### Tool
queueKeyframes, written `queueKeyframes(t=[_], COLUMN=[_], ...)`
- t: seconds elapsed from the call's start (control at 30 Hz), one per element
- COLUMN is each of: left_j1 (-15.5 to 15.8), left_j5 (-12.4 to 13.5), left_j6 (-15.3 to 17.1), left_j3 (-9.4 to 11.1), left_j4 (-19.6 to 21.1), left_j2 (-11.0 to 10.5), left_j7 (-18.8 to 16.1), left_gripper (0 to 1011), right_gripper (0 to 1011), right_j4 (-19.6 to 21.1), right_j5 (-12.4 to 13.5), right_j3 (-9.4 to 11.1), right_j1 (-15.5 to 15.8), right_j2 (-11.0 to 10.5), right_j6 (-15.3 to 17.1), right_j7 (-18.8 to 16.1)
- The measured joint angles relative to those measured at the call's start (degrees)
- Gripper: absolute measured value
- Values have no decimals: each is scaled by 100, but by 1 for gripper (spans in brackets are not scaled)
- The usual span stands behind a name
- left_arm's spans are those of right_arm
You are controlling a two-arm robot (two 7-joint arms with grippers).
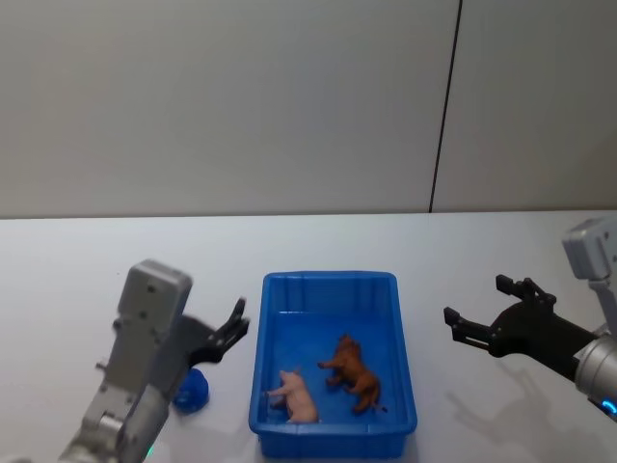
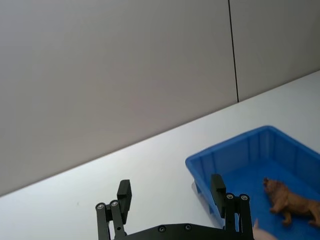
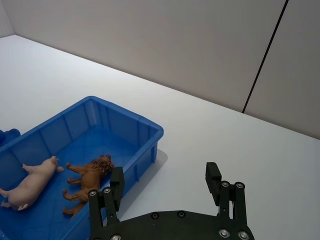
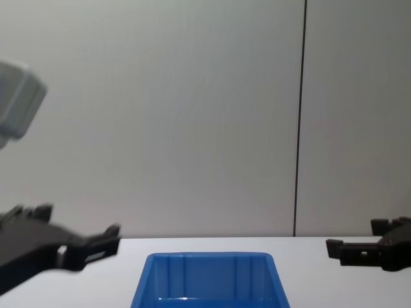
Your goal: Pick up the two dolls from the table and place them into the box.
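the pale pink toy doll point(image 1: 294, 395) and the reddish-brown dog-like doll point(image 1: 355, 376) both lie inside the bright blue plastic box point(image 1: 328, 278). left gripper point(image 1: 241, 321) and right gripper point(image 1: 475, 301) hover beside it, fingers spread, empty. placing looks done; next, just withdraw.

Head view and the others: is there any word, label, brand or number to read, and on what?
None: no text, label or number can be read on the box, the pink doll, the brown doll, the table, the left pincer or the right pincer.
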State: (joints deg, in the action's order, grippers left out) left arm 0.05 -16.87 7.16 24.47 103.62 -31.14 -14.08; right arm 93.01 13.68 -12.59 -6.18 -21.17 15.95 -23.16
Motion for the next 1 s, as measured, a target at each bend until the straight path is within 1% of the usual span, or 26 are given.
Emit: queueKeyframes(t=[0.03,0.17,0.23,0.27,0.37,0.47,0.57,0.67,0.7,0.8,1.0], left_j1=[-108,-277,-381,-437,-507,-573,-590,-581,-581,-517,-391], left_j5=[-79,-200,-302,-364,-440,-549,-599,-684,-684,-752,-799], left_j6=[-15,-63,-121,-170,-230,-334,-398,-504,-504,-638,-787], left_j3=[-12,-32,-46,-54,-67,-83,-92,-100,-100,-108,-123], left_j4=[31,50,44,18,-46,-181,-301,-534,-534,-819,-1243], left_j2=[-65,-168,-233,-264,-301,-325,-324,-281,-281,-197,-80], left_j7=[-73,-146,-160,-156,-129,-4,90,274,274,518,839], left_gripper=[1000,1001,1001,1000,1001,1001,1000,1001,1001,1001,1001], right_gripper=[1001,1001,1001,1001,1001,1001,1001,1001,1001,1001,1001], right_j4=[0,0,0,0,0,0,-1,-1,0,-1,-1], right_j5=[1,9,10,13,14,17,18,20,20,22,23], right_j3=[0,6,7,8,9,12,14,16,16,17,17], right_j1=[1,3,3,4,5,7,7,10,10,10,11], right_j2=[-2,-8,-10,-11,-13,-14,-15,-17,-17,-19,-21], right_j6=[0,-3,-4,-5,-6,-8,-10,-10,-10,-10,-10], right_j7=[1,3,5,6,6,7,7,6,6,6,6])
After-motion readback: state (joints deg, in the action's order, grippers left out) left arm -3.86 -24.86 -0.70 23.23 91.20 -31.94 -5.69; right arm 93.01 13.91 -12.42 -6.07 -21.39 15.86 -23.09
